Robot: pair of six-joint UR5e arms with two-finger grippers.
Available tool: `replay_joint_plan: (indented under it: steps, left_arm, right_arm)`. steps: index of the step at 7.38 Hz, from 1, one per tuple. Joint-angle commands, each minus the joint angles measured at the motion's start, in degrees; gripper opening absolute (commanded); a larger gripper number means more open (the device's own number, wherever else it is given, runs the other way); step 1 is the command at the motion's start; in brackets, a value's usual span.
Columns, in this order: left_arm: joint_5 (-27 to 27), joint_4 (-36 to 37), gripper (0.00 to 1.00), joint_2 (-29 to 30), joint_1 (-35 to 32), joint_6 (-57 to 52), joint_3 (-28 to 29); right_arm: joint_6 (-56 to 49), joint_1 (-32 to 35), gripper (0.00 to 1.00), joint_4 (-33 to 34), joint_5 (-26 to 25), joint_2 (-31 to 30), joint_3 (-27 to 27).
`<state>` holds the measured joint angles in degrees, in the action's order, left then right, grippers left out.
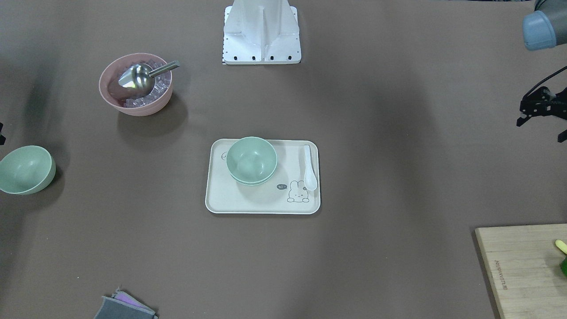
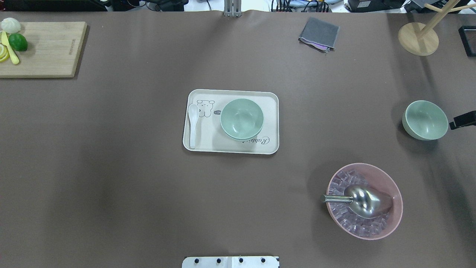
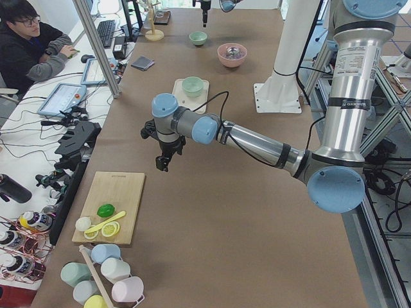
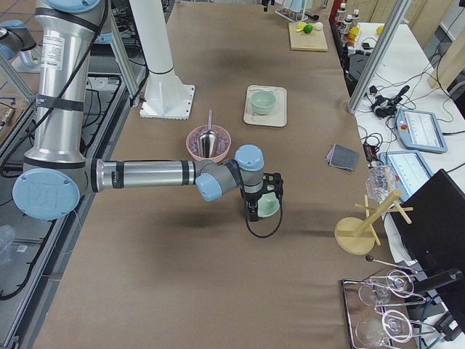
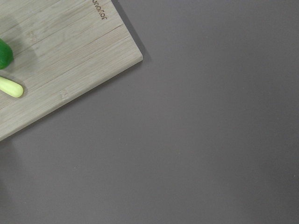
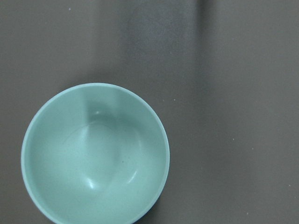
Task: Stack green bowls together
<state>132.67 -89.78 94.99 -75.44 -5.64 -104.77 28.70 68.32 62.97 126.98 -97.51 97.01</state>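
Two pale green bowls [image 2: 241,119] sit nested on a cream tray [image 2: 230,147] at the table's middle; they also show in the front view [image 1: 251,159]. A third green bowl [image 2: 425,120] stands alone on the table at the right, also in the front view [image 1: 25,169] and the right wrist view [image 6: 96,154]. My right gripper [image 2: 463,120] hangs just beside and above this bowl, mostly cut off by the view's edge; it is open. My left gripper [image 1: 540,128] is open and empty, high over the table near the cutting board.
A pink bowl [image 2: 386,223] with ice cubes and a metal scoop [image 2: 362,201] stands near the lone green bowl. A white spoon [image 2: 192,124] lies on the tray. A wooden cutting board [image 2: 48,52] with lime, a grey cloth [image 2: 319,33] and a wooden stand [image 2: 418,39] sit at the far edge.
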Motion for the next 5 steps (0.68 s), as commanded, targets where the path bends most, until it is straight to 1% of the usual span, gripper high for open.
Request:
replay_joint_plan:
  steps: [1, 2, 4, 5]
  left_arm:
    - [0.0, -0.1, 0.98, -0.2, -0.1, -0.1, -0.2]
    - [0.0, -0.7, 0.98, -0.8, -0.1, -0.1, -0.3]
    - [0.0, -1.6, 0.98, -1.3, -0.1, 0.1, -0.2]
    - [0.0, -1.6, 0.98, -1.3, -0.1, 0.1, -0.2]
  right_arm:
    - [2.0, -0.4, 0.89, -0.4, -1.0, 5.1, -5.4]
    - [4.5, -0.5, 0.8, -0.4, -0.9, 5.6, -5.5]
    - [4.7, -1.6, 0.63, -0.5, -1.2, 5.6, -5.9]
    - [4.7, -2.4, 0.61, -0.5, -1.2, 5.7, -6.1]
